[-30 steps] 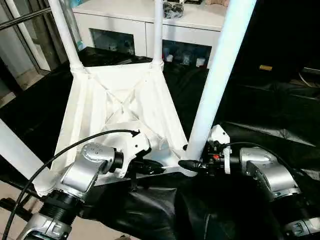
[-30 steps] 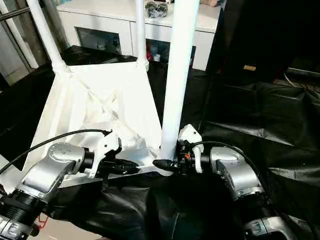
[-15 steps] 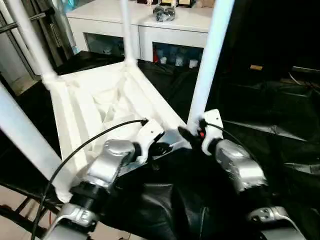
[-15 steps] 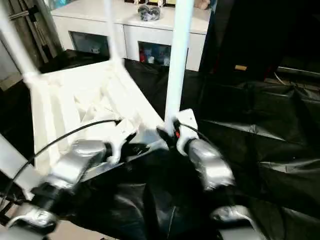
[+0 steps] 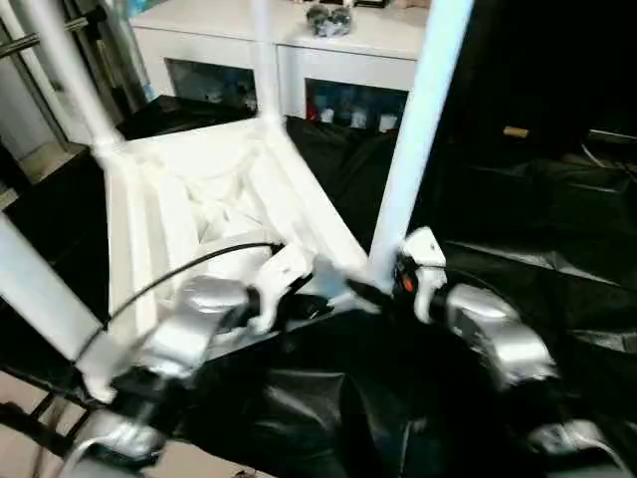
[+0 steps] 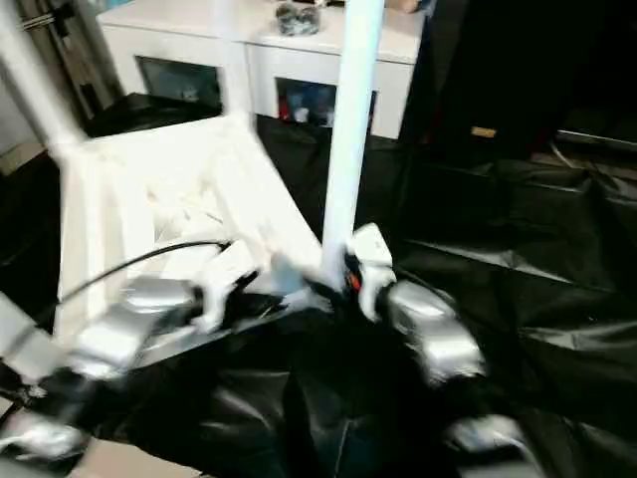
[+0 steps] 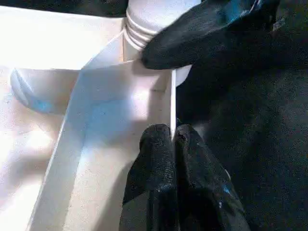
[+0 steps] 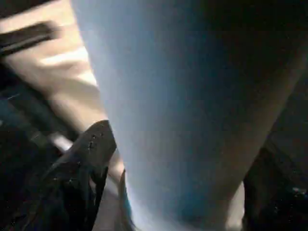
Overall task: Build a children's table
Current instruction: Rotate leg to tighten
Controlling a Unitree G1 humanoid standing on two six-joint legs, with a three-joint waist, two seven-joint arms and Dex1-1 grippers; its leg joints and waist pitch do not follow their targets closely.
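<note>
The children's table lies upside down, its ribbed white top (image 5: 189, 199) on the black cloth and its white legs pointing up. My left gripper (image 7: 172, 137) is shut on the thin rim of the top, close to the near right corner socket; in the left eye view the left gripper (image 5: 320, 304) sits at the top's front edge. My right gripper (image 5: 376, 289) straddles the base of the near right leg (image 5: 413, 139). In the right wrist view that leg (image 8: 178, 120) stands between the black fingers (image 8: 89, 159), which are slightly apart from it, open.
Three more legs stand at the far left (image 5: 60, 70), far middle (image 5: 264, 60) and near left (image 5: 30, 289). The black-draped work table (image 5: 557, 219) stretches to the right. A white cabinet (image 5: 328, 55) with glass doors stands behind.
The head camera has shifted and tilted. My right gripper's fingers have spread wider around the leg's base. The left gripper still pinches the rim.
</note>
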